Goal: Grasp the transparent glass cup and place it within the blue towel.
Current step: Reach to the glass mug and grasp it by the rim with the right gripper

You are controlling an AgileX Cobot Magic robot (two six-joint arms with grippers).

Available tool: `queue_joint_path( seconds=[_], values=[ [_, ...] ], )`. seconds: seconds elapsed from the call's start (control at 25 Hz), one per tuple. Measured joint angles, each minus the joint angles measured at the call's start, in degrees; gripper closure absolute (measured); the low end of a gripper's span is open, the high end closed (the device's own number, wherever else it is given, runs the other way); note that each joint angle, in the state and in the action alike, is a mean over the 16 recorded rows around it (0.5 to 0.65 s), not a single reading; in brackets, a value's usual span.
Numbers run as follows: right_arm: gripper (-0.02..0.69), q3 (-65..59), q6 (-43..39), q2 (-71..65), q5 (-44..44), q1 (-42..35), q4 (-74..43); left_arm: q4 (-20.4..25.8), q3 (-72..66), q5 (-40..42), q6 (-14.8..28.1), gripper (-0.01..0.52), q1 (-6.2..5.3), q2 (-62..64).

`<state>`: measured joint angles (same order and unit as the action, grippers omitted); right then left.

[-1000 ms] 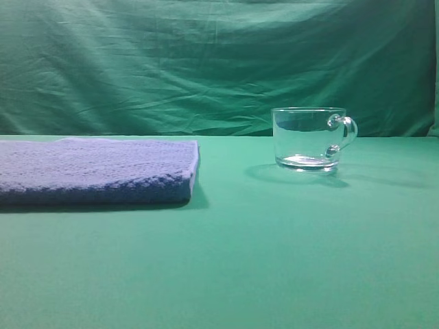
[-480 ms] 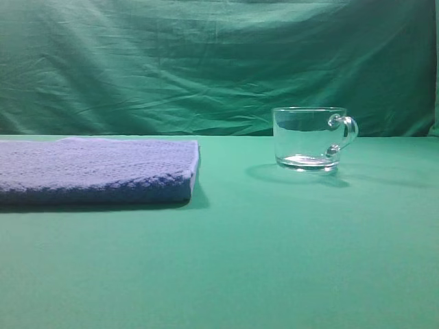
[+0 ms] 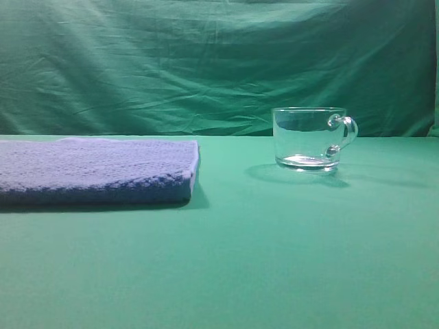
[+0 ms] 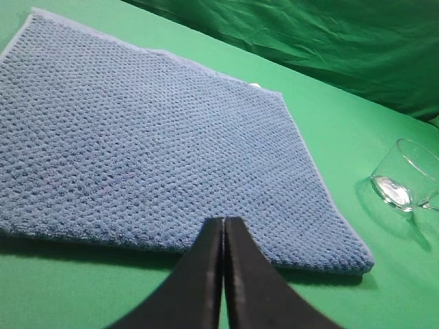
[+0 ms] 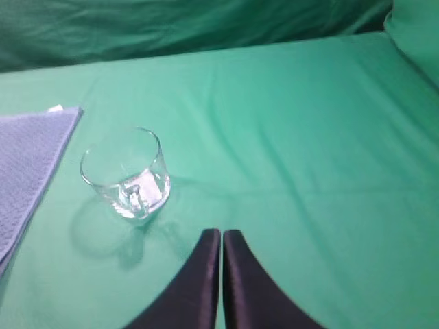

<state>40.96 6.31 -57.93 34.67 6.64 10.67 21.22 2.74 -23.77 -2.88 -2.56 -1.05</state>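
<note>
Clear, wide, short glass mug with loop handle (image 3: 310, 138) stands upright and empty on the green cloth table (image 3: 274, 260), well apart from the folded blue terry towel (image 3: 96, 168). Likely rigid, slick, breakable, bottom-heavy: grip across the rim wall, not the handle. Left gripper (image 4: 223, 236) and right gripper (image 5: 221, 247) both have jaws pressed together, holding nothing.

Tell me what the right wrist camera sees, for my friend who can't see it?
A clear glass cup stands upright on a green table, its handle facing the camera. The shut right pincer points toward it from below, apart from it. A blue towel lies at the left edge.
</note>
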Motion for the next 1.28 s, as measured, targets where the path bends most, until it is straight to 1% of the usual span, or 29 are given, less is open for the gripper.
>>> queue_joint_path(
  seconds=[0.08, 0.16, 0.36, 0.52, 0.64, 0.72, 0.8, 0.88, 1.04, 1.16, 1.28],
  values=[
    [0.561, 3.80, 2.65, -5.05, 3.02, 0.00, 1.26, 0.00, 0.00, 0.00, 0.00, 0.514, 0.00, 0.00],
    [0.501, 7.34, 5.91, -9.61, 5.88, 0.04, 3.03, 0.00, 0.00, 0.00, 0.00, 0.514, 0.00, 0.00],
    [0.307, 14.53, 15.82, -19.07, 11.82, 0.89, 8.16, 0.00, 0.00, 0.00, 0.00, 0.514, 0.00, 0.00],
    [0.157, 18.42, 23.29, -24.87, 14.78, 2.54, 12.20, 0.00, 0.00, 0.00, 0.00, 0.514, 0.00, 0.00],
    [0.071, 20.53, 27.53, -28.61, 15.89, 4.04, 14.45, 0.00, 0.00, 0.00, 0.00, 0.514, 0.00, 0.00],
    [0.032, 21.74, 29.47, -31.00, 16.20, 5.04, 15.31, 0.00, 0.00, 0.00, 0.00, 0.514, 0.00, 0.00],
    [0.008, 22.88, 30.73, -33.40, 16.19, 6.02, 15.60, 0.00, 0.00, 0.00, 0.00, 0.514, 0.00, 0.00],
    [-0.001, 24.03, 31.35, -35.81, 15.98, 6.84, 15.55, 0.00, 0.00, 0.00, 0.00, 0.514, 0.00, 0.00],
    [0.008, 26.54, 31.89, -40.88, 15.27, 7.83, 14.95, 0.00, 0.00, 0.00, 0.00, 0.514, 0.00, 0.00],
    [0.039, 28.82, 32.25, -44.65, 14.81, 8.03, 14.35, 0.00, 0.00, 0.00, 0.00, 0.514, 0.00, 0.00],
    [0.102, 31.32, 32.59, -48.02, 14.51, 8.05, 13.70, 0.00, 0.00, 0.00, 0.00, 0.514, 0.00, 0.00]
  ],
)
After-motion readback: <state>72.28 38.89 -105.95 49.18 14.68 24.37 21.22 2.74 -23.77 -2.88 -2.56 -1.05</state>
